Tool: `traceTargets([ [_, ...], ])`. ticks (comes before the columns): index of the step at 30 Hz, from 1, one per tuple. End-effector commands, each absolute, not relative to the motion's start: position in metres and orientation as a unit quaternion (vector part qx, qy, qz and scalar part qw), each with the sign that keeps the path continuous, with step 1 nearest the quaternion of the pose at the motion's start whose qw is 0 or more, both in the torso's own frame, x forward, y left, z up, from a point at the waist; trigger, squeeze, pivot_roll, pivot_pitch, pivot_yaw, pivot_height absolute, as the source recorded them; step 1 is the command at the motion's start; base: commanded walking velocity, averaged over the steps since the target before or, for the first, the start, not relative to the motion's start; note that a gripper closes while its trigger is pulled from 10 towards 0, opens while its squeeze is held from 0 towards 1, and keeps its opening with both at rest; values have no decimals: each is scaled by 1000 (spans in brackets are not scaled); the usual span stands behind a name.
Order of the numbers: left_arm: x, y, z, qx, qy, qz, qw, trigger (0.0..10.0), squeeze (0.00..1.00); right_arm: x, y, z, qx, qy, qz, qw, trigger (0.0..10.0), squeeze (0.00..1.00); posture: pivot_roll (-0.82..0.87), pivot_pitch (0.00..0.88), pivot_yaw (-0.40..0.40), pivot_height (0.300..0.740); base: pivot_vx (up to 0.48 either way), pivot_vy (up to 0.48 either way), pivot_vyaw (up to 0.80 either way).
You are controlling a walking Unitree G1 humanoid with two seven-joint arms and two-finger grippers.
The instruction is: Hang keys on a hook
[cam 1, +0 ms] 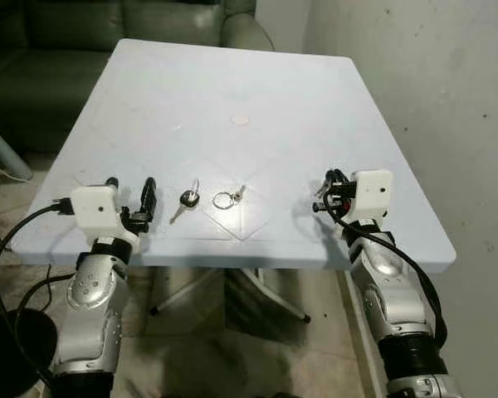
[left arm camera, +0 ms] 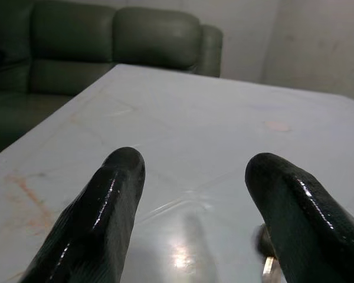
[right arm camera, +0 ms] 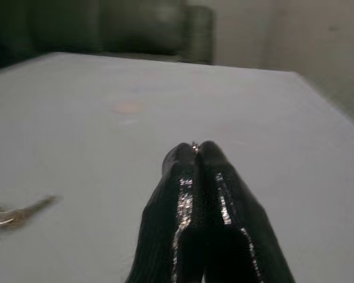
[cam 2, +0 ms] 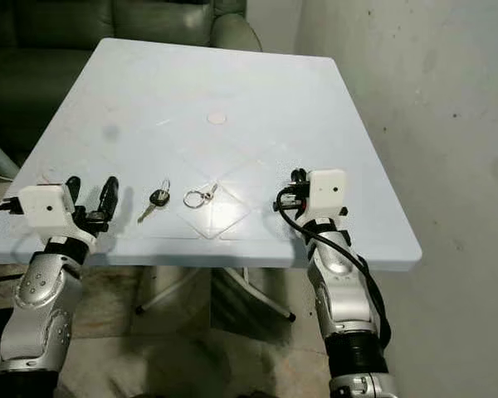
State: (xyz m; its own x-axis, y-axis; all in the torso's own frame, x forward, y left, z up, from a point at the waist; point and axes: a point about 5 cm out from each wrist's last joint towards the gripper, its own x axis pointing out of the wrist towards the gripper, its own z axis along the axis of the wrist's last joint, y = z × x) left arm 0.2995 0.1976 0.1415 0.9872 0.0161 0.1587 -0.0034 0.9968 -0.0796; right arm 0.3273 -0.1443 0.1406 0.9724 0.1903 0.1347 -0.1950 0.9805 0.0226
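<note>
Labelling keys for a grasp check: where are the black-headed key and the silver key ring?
black-headed key [cam 1: 187,199], left eye view, on its black head.
silver key ring [cam 1: 223,200], left eye view, on the ring's wire.

Head views overlook table [cam 1: 232,75] (wrist views skim it).

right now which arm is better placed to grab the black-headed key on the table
Left, most likely. The left gripper is open and hovers just beside the black-headed key on the table. The right gripper is shut and sits farther off, beyond the silver key ring.
</note>
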Motion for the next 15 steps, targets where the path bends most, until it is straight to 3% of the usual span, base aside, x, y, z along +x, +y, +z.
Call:
traceTargets([
  [1,302,207,141,-45,-77,16,996,10000,0,322,-146,128,30,-52,107,992,10000,0,-86,27,-20,740,0,0,0],
  [15,296,207,128,-51,-75,26,996,10000,0,318,-150,113,33,-35,82,995,10000,0,-89,17,-17,740,0,0,0],
])
